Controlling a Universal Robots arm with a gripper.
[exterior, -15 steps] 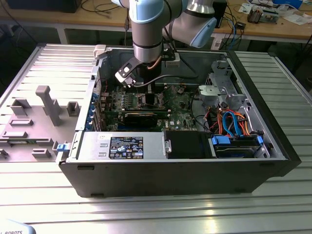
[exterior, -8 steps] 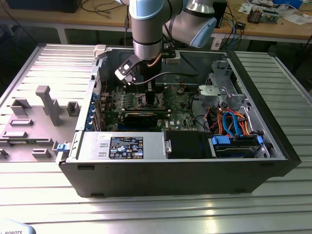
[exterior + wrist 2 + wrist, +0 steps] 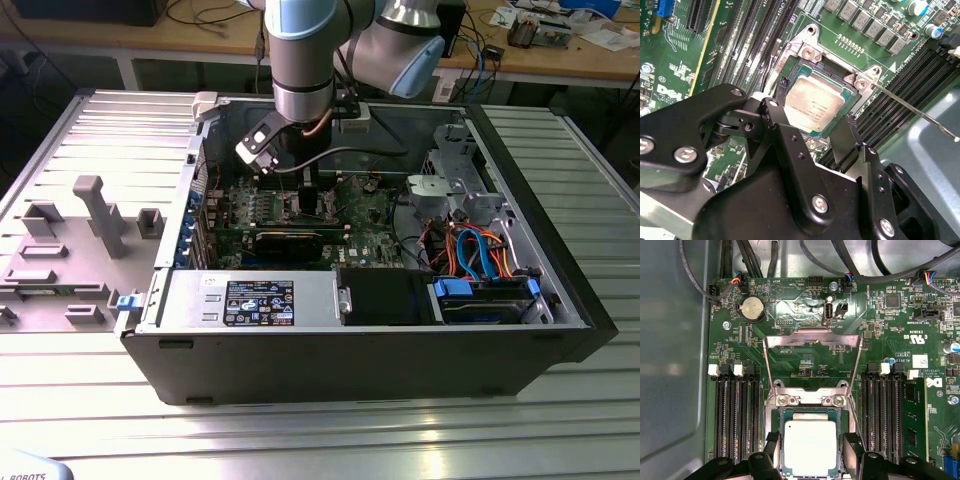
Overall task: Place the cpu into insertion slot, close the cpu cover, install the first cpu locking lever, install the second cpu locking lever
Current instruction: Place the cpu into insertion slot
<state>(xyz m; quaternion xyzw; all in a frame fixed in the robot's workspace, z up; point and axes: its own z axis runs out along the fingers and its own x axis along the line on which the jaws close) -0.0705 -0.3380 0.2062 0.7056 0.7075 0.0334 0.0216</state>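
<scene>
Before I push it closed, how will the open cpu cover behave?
The cpu cover looks like thin sheet metal, so probably light and springy. It seems hinged at the screws beside the cpu, so it should swing, not slide. Pushed at one corner, the frame may twist.

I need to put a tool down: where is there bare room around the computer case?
Bare slatted table in front of the computer case and at the exterior view's right of it. Crowded: the gripper over the cpu, cabled drive bay.
</scene>
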